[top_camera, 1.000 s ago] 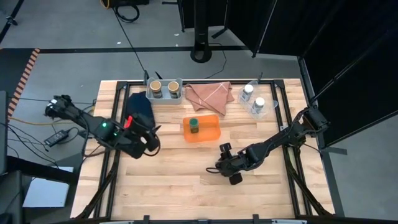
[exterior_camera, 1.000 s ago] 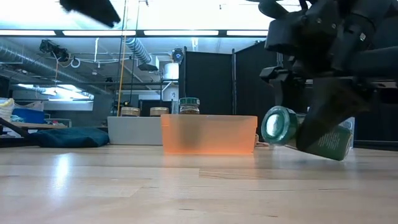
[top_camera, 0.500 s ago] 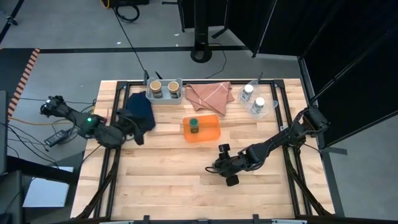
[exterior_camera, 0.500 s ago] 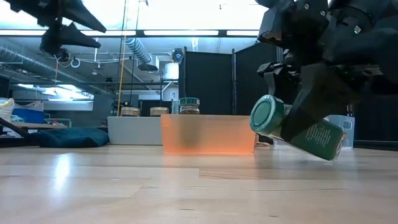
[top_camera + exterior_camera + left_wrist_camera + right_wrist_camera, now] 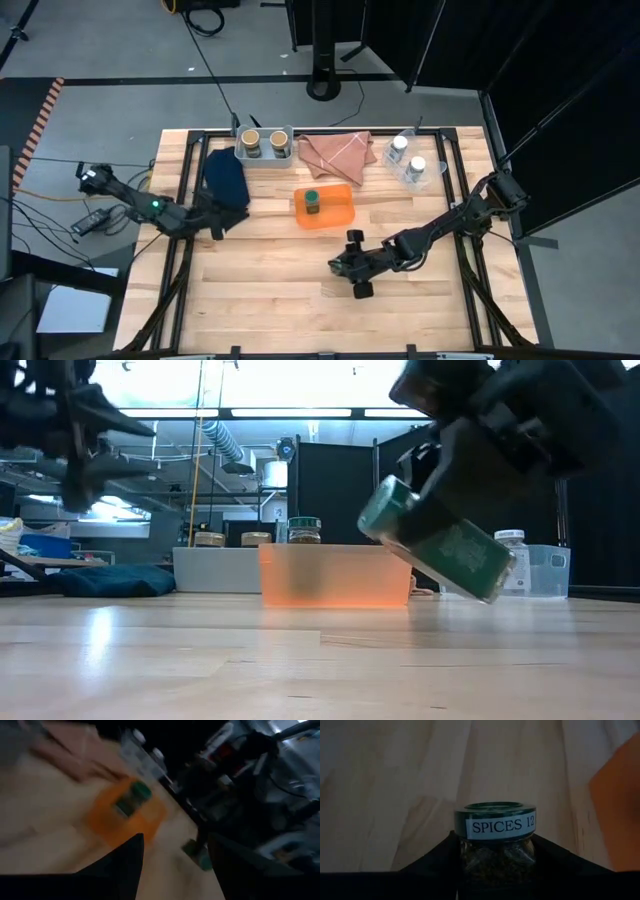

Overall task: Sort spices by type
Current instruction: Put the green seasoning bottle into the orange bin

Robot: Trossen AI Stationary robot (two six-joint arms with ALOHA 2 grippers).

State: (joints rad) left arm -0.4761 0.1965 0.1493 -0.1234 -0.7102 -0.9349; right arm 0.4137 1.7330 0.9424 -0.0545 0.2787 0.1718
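My right gripper (image 5: 348, 268) is over the middle of the table, shut on a green-capped spice jar (image 5: 435, 540), nearer than the orange tray (image 5: 338, 212). A second green-capped jar (image 5: 312, 202) stands in that tray. Two tan-capped jars (image 5: 264, 141) stand in the pale grey bin (image 5: 264, 156). Two white-capped jars (image 5: 408, 156) sit in a clear container at the far right. My left gripper (image 5: 222, 222) hangs open and empty near the table's left side, beside a dark blue cloth (image 5: 225, 176). My right gripper pinches the jar's glass body (image 5: 496, 855) just below the green cap (image 5: 495, 815), one finger (image 5: 435, 860) on each side. The jar is lifted clear of the table and tilted, cap (image 5: 385, 510) up toward the left and base (image 5: 490, 575) lower.
A pink cloth (image 5: 336, 154) lies at the far edge between the grey bin and the clear container. Bare wood shows across the near half of the table (image 5: 270, 300). Black rails run along the table's left and right sides.
My right gripper has carried the green-capped jar a little toward the table's left and upward, turning it: the cap faced the near edge before and now points up and left. My left arm has drawn back slightly toward the left edge and come down.
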